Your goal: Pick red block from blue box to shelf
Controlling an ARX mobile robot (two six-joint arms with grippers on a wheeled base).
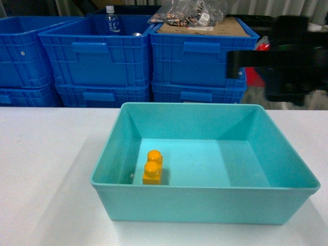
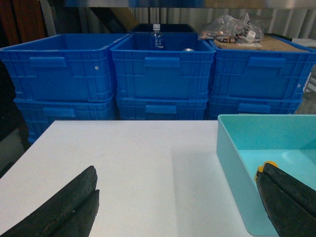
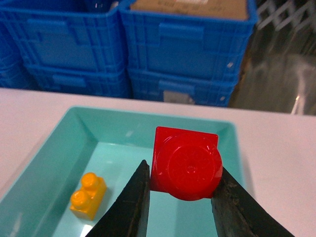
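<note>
Left gripper [image 2: 173,207] hangs wide apart and idle beside the blue box [image 1: 205,205], where only the orange brick [image 1: 152,167] lies; right gripper [image 3: 180,197] pinches the red block [image 3: 185,163] above it, lifted clear, presumably for the shelf

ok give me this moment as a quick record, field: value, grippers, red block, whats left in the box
right gripper: shut on the red block, raised above the blue box
left gripper: open, holding nothing, over the white table
left in box: orange-yellow two-stud brick
behind table: dark blue crates
shelf: not in view
</note>
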